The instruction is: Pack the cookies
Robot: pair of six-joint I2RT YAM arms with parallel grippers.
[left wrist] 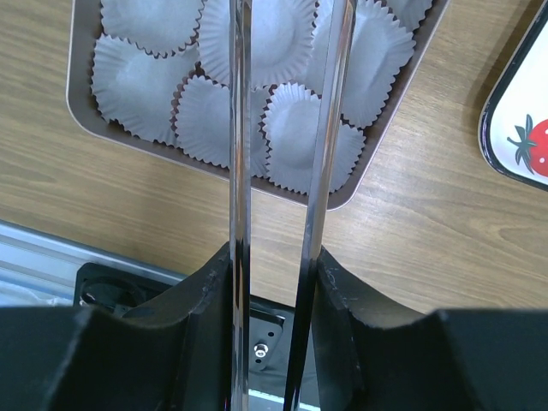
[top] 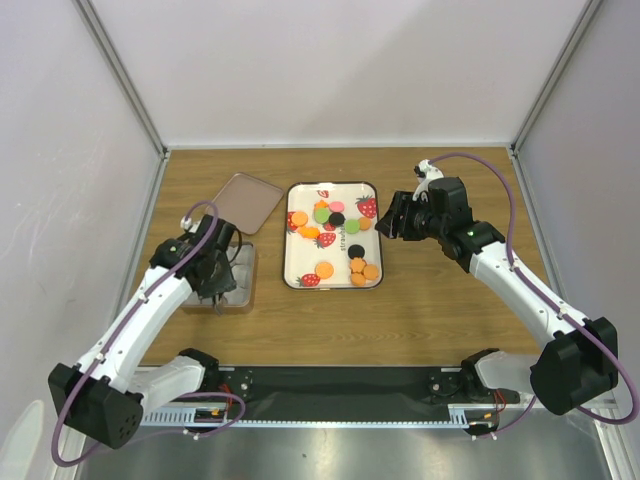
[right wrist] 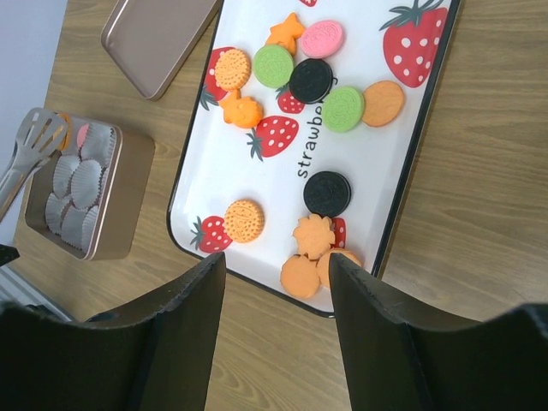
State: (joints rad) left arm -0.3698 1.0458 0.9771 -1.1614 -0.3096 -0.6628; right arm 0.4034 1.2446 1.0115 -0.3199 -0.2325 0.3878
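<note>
The cookies lie on a white strawberry-print tray (top: 300, 255): orange (right wrist: 244, 220), black (right wrist: 327, 193), green (right wrist: 273, 66) and pink (right wrist: 322, 38) discs, several in all. My right gripper (right wrist: 276, 265) is open and empty just off the middle of the tray's right edge; it also shows in the top view (top: 395, 218). My left gripper (top: 213, 272) is shut on metal tongs (left wrist: 240, 171), held over a brown tin (left wrist: 351, 193) lined with white paper cups (left wrist: 218, 116). In the right wrist view a pink cookie (right wrist: 83, 134) shows in the tin beside the tong tips (right wrist: 38, 137).
The tin's flat brown lid (top: 243, 198) lies behind the tin, left of the tray. The tray's corner (left wrist: 522, 128) is close to the tin's right side. Bare wooden table (top: 450, 300) lies to the right of and in front of the tray.
</note>
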